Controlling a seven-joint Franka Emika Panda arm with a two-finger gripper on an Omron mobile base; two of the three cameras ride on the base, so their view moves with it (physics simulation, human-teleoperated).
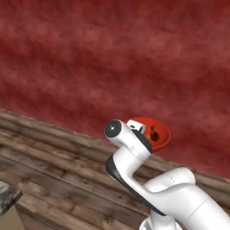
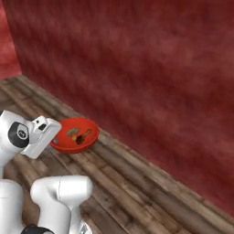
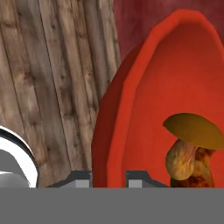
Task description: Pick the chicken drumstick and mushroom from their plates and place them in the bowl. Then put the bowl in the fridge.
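Observation:
The glossy red bowl [image 1: 162, 139] hangs in the air over a wooden plank floor, held by its rim at the near side. My gripper [image 3: 109, 179] is shut on that rim, one fingertip inside the bowl [image 3: 175, 74] and one outside. A brown-capped mushroom [image 3: 192, 129] lies in the bowl, with the mottled chicken drumstick [image 3: 204, 168] against its stem. From the right base camera, the bowl [image 2: 68, 145] sits just beyond my gripper [image 2: 55, 136], with the drumstick [image 2: 84, 136] inside. The plates and the fridge are out of view.
A dark red wall [image 1: 117, 58] stands close ahead of the bowl. Wooden floor planks [image 2: 151, 187] run along its foot. A grey stone corner [image 1: 6, 194] pokes in at the lower left.

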